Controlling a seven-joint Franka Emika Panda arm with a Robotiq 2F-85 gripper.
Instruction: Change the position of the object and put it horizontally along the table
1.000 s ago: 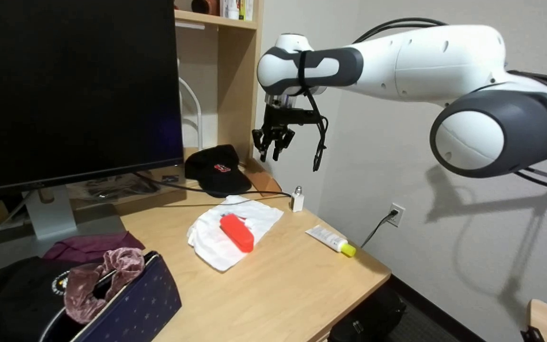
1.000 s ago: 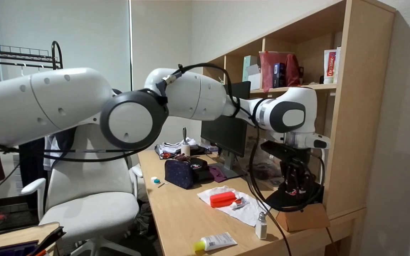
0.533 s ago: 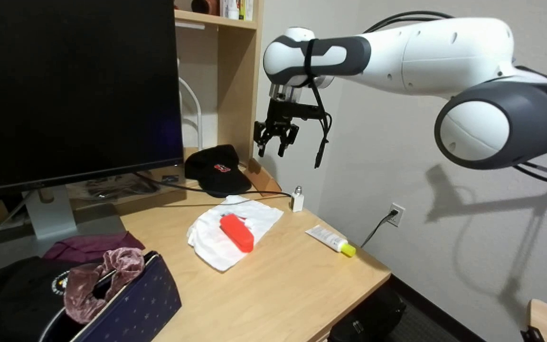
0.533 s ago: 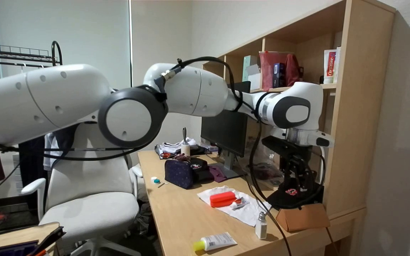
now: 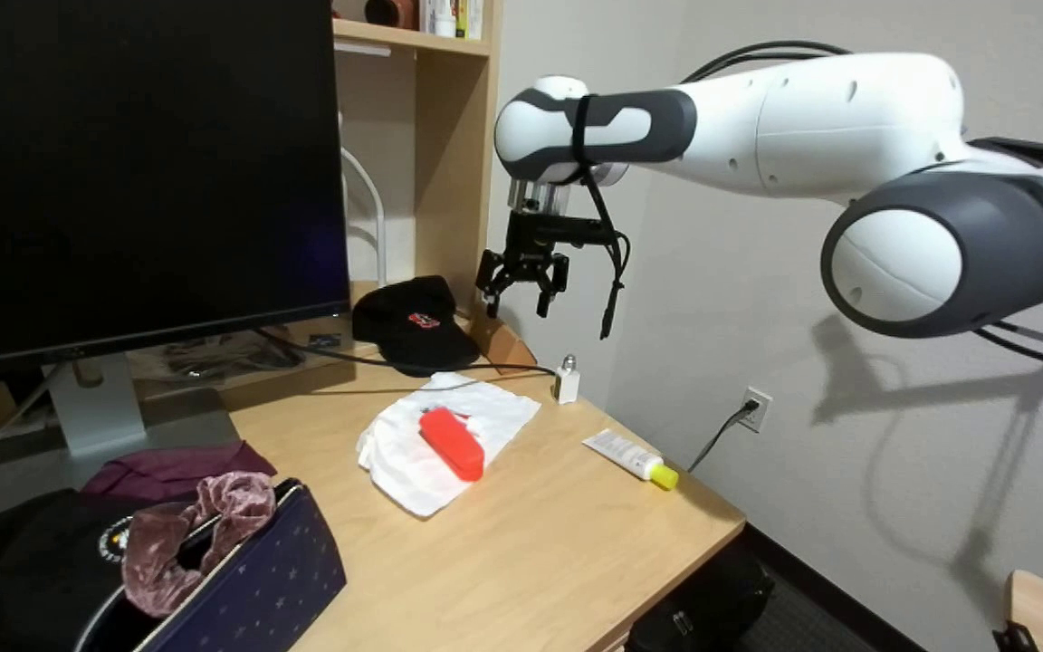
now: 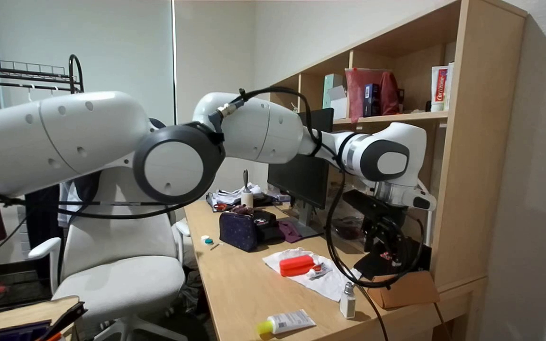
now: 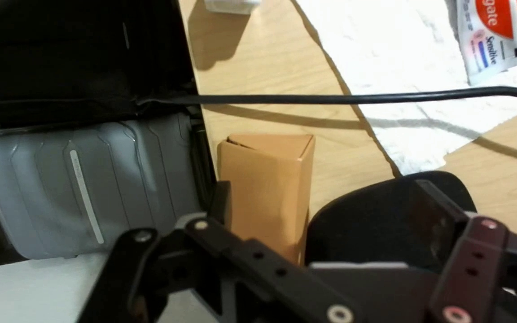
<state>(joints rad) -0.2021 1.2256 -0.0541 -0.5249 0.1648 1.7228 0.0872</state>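
Gripper [image 5: 518,310], its 2 fingers spread with nothing between them, above the table [image 5: 521,561]. The probable object, a brown triangular-ended case [image 7: 263,193], lies at the table's edge just beside a black cap [image 5: 413,328]. Step in hand, as judged: approach. Next move: centre over the case, descend clear of the cap, grip.

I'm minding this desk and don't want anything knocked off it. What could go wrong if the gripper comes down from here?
The brown box lies close to the edge of the table, so a sideways nudge might push it off. The black cap sits right beside the box, so the open gripper could press on it during a descent. A black cable crosses near the box and might get snagged.
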